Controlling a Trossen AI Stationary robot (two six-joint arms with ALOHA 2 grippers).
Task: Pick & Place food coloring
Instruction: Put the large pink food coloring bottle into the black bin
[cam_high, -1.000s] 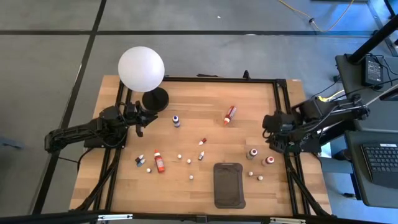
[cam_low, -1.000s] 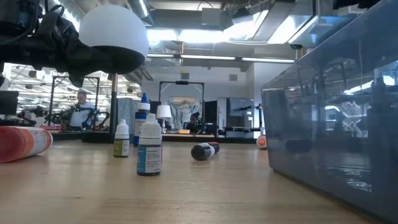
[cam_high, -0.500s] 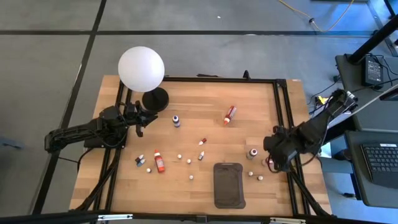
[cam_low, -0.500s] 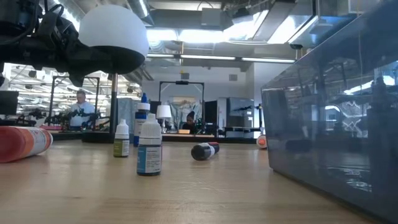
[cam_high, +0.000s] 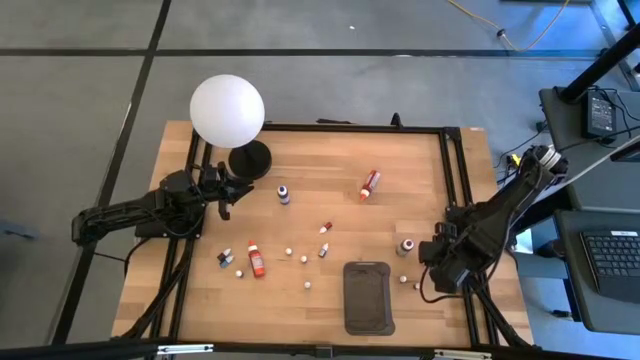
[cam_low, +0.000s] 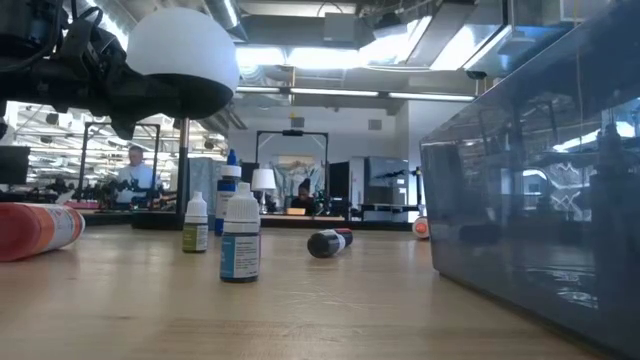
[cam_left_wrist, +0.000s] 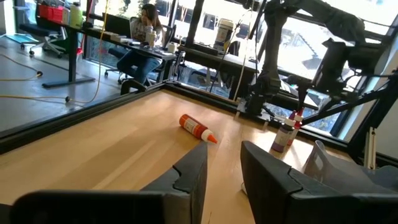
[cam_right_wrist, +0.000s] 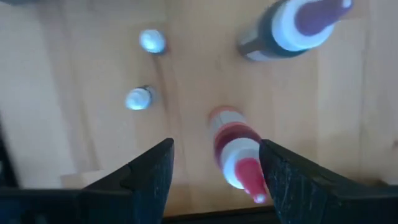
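Wooden tabletop (cam_high: 310, 170) carries my food coloring bottles, scattered. From above I count two long red-orange bottles lying down (cam_high: 370, 183) (cam_high: 256, 259), one dark blue bottle standing (cam_high: 283, 193), one pale-capped bottle (cam_high: 406, 245) near my right gripper (cam_high: 432, 272), a pair of small ones (cam_high: 226, 258) at the left, and several tiny ones around the middle (cam_high: 324, 240); the smallest I cannot count surely.

One dark grey tray (cam_high: 367, 297) lies at the near edge, and nothing shows inside it.

My right gripper hangs over the right part of the table with its fingers wide apart. Between them, in the right wrist view, stands a red bottle with a red cap (cam_right_wrist: 237, 155), not touched.

My left gripper (cam_high: 222, 189) waits beside the white globe lamp (cam_high: 227, 110), with its fingers narrowly apart and nothing between them.

Beyond the table the low view shows a big room with desks and ceiling lights, and a seated person (cam_low: 132, 173).
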